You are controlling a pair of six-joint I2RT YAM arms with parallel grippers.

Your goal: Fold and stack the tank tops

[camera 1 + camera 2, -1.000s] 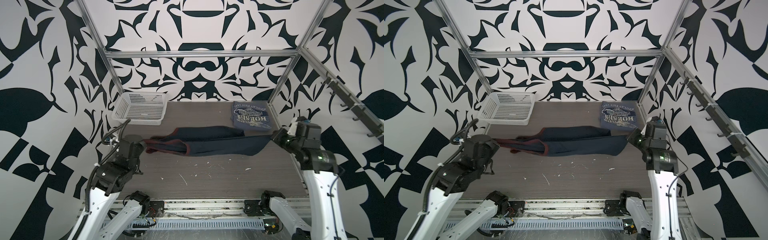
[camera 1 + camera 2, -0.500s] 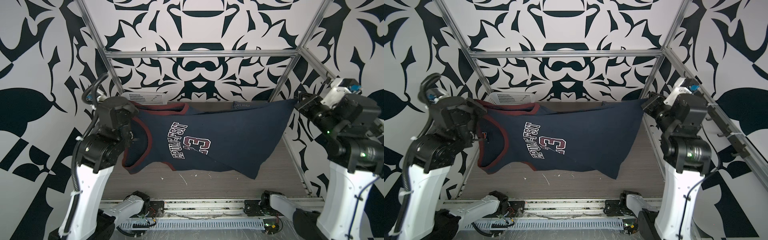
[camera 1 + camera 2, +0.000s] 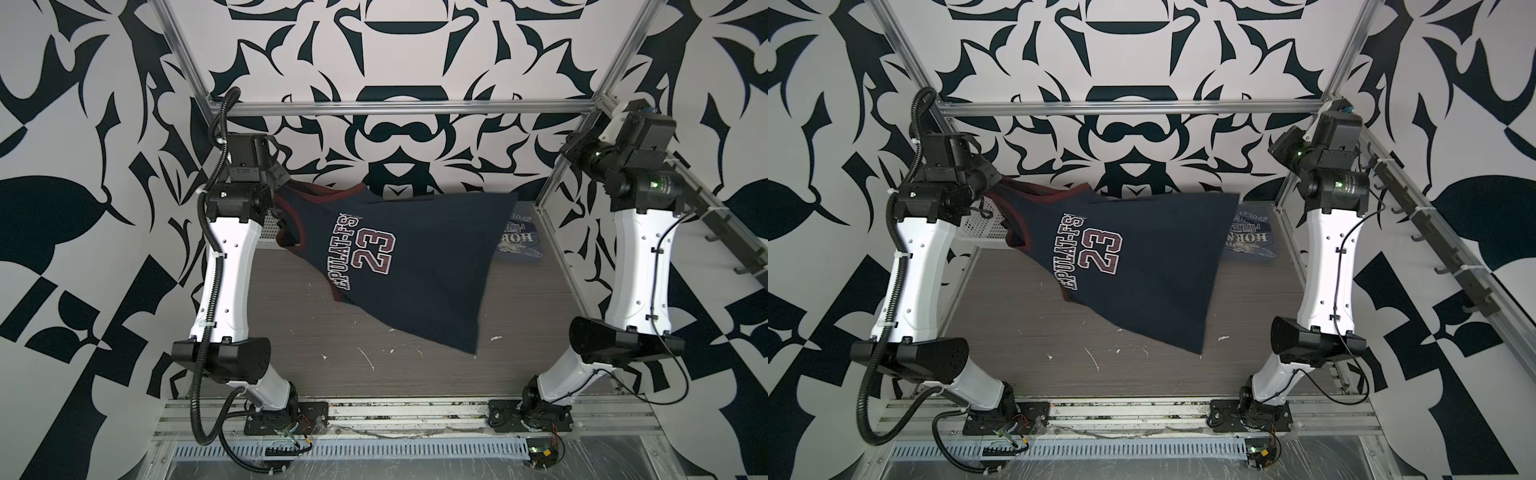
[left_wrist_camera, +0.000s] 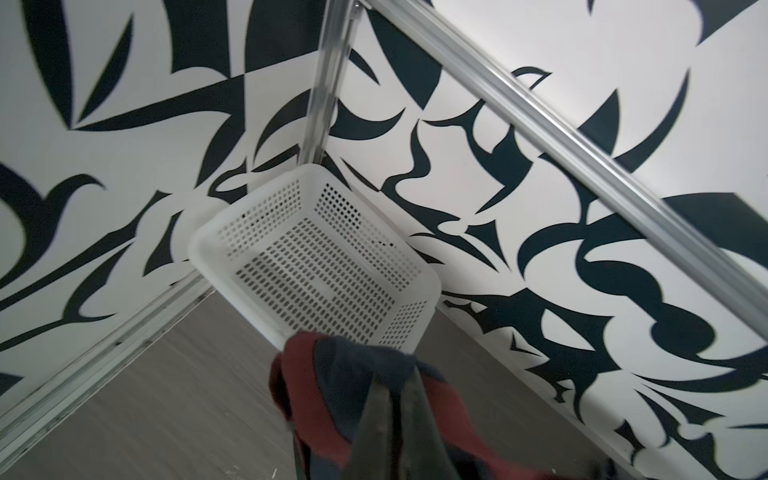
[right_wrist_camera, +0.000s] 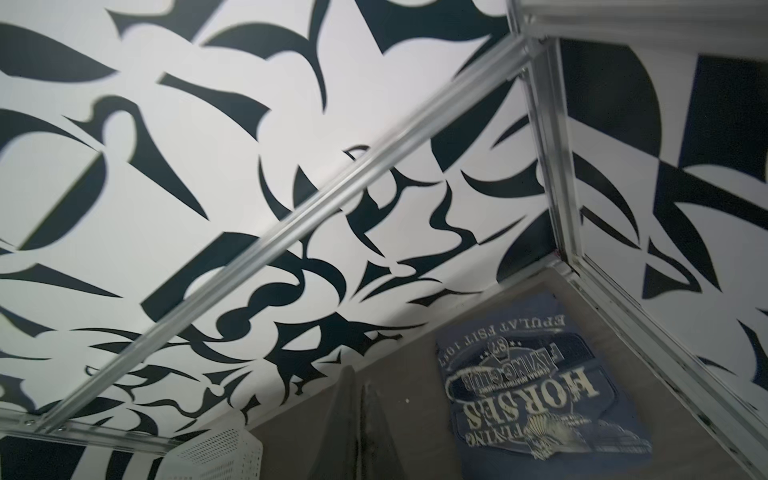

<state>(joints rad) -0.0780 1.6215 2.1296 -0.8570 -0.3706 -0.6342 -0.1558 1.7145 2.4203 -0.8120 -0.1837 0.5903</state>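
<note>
The dark navy tank top [image 3: 419,270] with red trim and "23" hangs in the air above the table in both top views [image 3: 1142,274]. My left gripper [image 3: 279,185] is raised at the back left and is shut on its red-trimmed shoulder [image 4: 345,382]. My right gripper [image 3: 567,148] is up at the back right, shut, with nothing between its fingers [image 5: 347,399]. The top's hem corner swings free to its left. The slate grey-blue tank top [image 3: 519,245] lies folded at the table's back right corner [image 5: 540,395].
A white perforated basket [image 4: 316,257] [image 3: 980,226] stands in the back left corner, partly behind my left arm. The grey wooden table [image 3: 291,332] carries small white scuffs. Aluminium frame posts and patterned walls close in the sides and the back.
Both arms rose higher, lifting the navy top and spreading it out. Its hem has since come out of the right gripper and now hangs from the left alone.
</note>
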